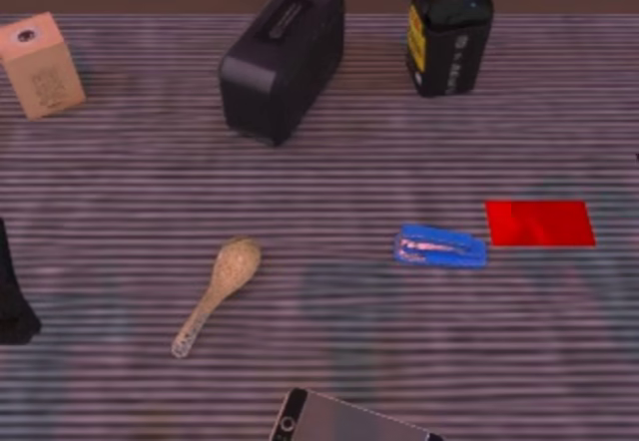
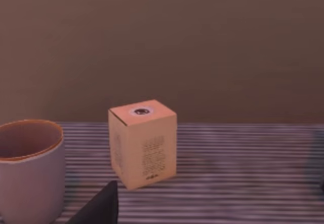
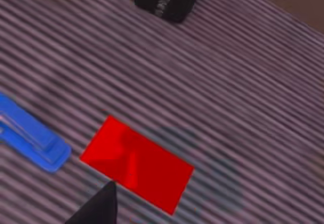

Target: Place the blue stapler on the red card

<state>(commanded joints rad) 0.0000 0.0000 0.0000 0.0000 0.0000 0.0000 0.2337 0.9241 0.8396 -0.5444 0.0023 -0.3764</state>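
Whether either gripper is spread or pressed together, nothing shows. Blue stapler point(image 1: 440, 246) lies on the table point(image 1: 329, 172), just left of the red card point(image 1: 539, 223), not on it.

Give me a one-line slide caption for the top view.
Blue stapler lies just left of the red card, not yet on it.

The blue stapler point(image 1: 440, 246) looks like glossy plastic with a metallic strip; the red card point(image 1: 539, 223) smooth; the tabletop point(image 1: 399, 162) finely ribbed.
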